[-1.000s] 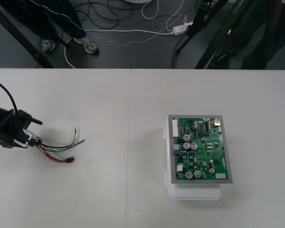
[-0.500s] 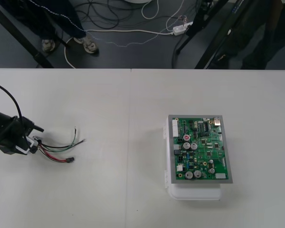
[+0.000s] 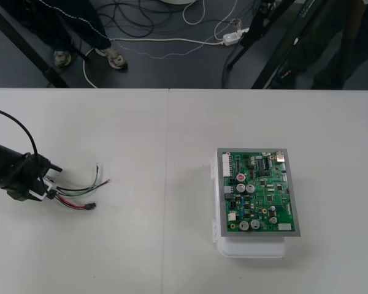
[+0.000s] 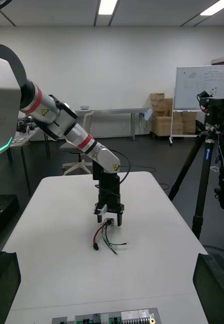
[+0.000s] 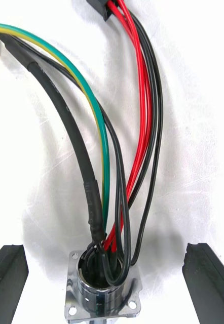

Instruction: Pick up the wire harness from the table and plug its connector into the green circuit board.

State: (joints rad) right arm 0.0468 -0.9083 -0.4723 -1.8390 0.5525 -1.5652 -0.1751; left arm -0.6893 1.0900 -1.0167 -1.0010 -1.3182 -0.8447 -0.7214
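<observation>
The left gripper [image 3: 44, 185] stands low over the table [image 3: 172, 135] near its left edge, its black fingers [image 5: 8, 283] spread wide on either side of the wire harness's [image 3: 73, 193] metal socket [image 5: 103, 291], touching neither side. The wires trail across the surface to the black plug [image 3: 91, 206]. The green circuit board [image 3: 257, 193] on its white base [image 3: 251, 248] sits well apart, toward the right edge. The right gripper [image 4: 109, 254] waits open.

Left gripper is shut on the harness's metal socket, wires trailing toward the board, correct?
No. The left gripper is open: the left wrist view shows its fingers wide apart on either side of the socket, clear of it. The wires do trail toward the board.
</observation>
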